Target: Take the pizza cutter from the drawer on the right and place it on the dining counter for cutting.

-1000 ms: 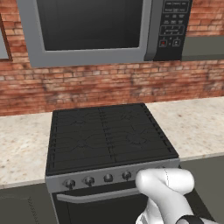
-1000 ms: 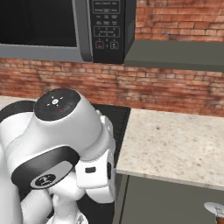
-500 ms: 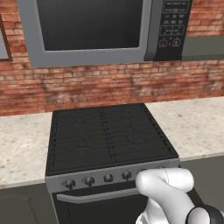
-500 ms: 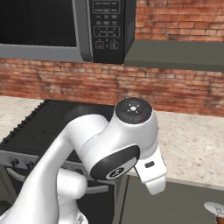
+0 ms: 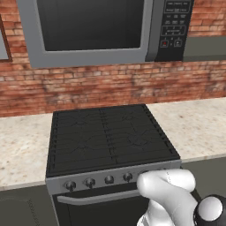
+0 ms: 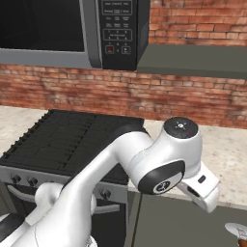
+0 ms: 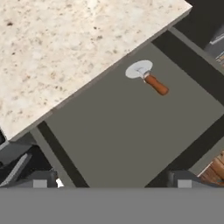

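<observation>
Currently the gripper (image 7: 112, 183) is hanging with its jaws spread wide and nothing between them, looking down into the open drawer (image 7: 131, 135). Lying well ahead of the fingertips on the drawer floor, near the stone counter's edge (image 7: 65, 48), is the pizza cutter (image 7: 148, 78). To grasp it well, the hand should be centring over the reddish-brown handle, turning so the fingers straddle it crosswise, then descending straight.

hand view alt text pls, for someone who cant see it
Looking down into an open grey drawer where a pizza cutter with a reddish-brown handle lies alone near the edge of a beige speckled counter. The open gripper hovers above, touching nothing.
</observation>
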